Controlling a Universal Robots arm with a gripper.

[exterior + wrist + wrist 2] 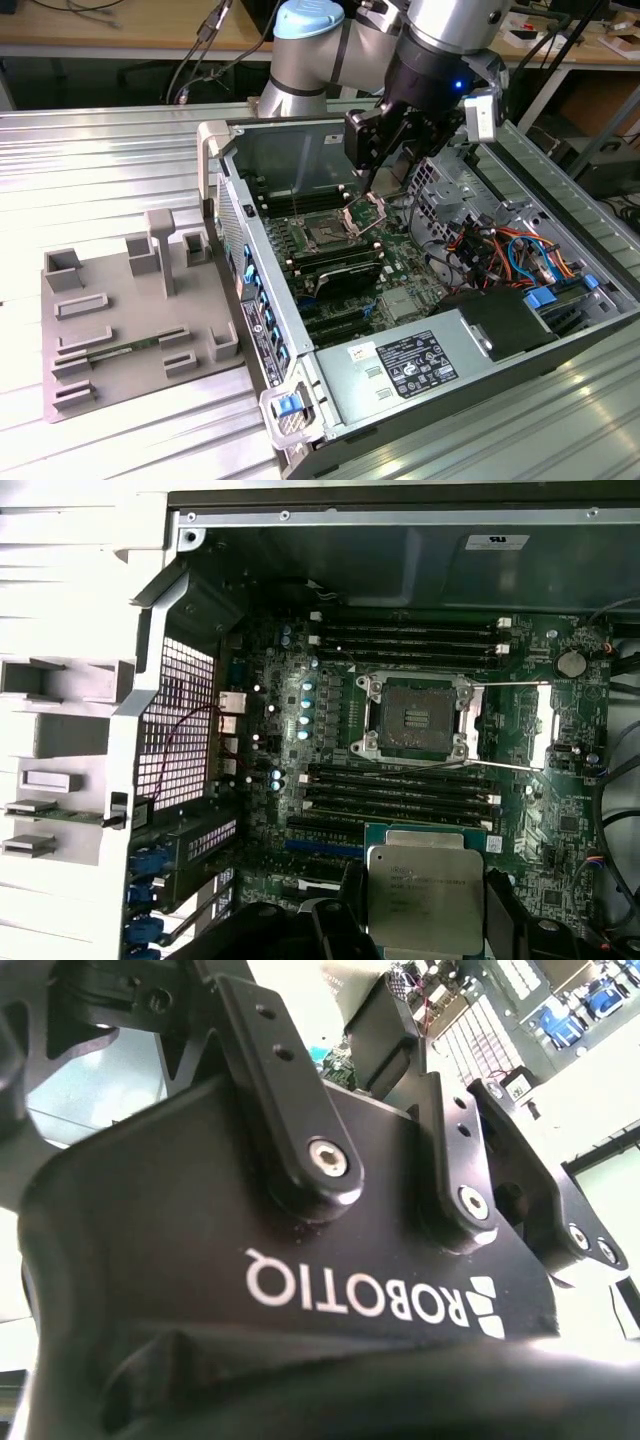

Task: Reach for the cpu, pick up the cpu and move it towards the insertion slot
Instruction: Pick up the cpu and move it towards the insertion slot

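Ribbed metal bench [120,150], open PC case [560,200] lying on it, grey fixture tray [130,380] beside it on the exterior view's left. Arm is over the case; gripper [385,150] hangs just above the motherboard [330,740]. In the first wrist view the cpu [425,895] sits clamped between the dark fingers [505,910], so the claw is closed on it, chip lifted clear of the board. The insertion slot [415,717] is near, frame open, lever swung aside, contact field exposed. My read: transport step, well along. To do it well: keep the chip level, travel flat above the memory slots [400,790], hold the squeeze steady, line up edges with the socket frame before any descent. Orientation: lid faces up toward the wrist, flat face parallel to the board; it's near square, slightly shorter across the fingers, edges roughly square to the socket.
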